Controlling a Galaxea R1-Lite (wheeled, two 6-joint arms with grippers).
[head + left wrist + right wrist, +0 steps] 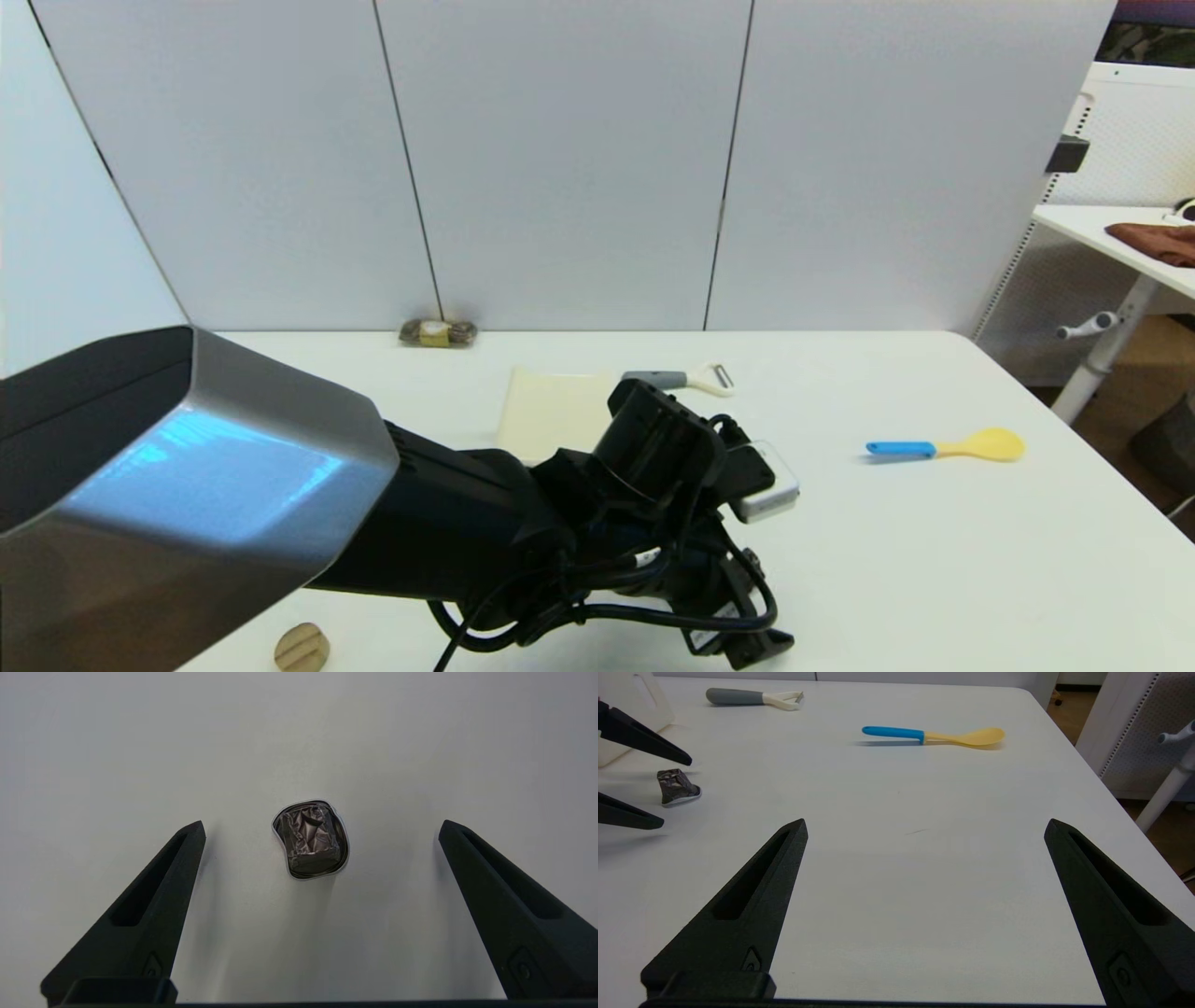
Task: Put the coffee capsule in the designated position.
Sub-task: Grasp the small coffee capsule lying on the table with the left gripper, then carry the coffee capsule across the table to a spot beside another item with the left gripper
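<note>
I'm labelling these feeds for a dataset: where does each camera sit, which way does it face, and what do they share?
Head: above the white table, looking down; left arm fills the foreground.
Left wrist: straight down on the coffee capsule, between the open left end effector.
Right wrist: low across the table; open right end effector in front.
Shared: capsule in both wrist views; spatula in head and right.

Ahead of you the white surface (934,560) runs back to a wall of pale grey panels (560,159), split by thin dark vertical seams. Off to your right stands a white perforated panel (1134,140), and beside it a second white desk (1111,229) on a white leg with a crank handle (1083,328), a brown cloth (1158,241) lying on its top. The floor (1134,411) below that desk is brownish. The light is even and soft, leaving only faint shadows on the surface.
</note>
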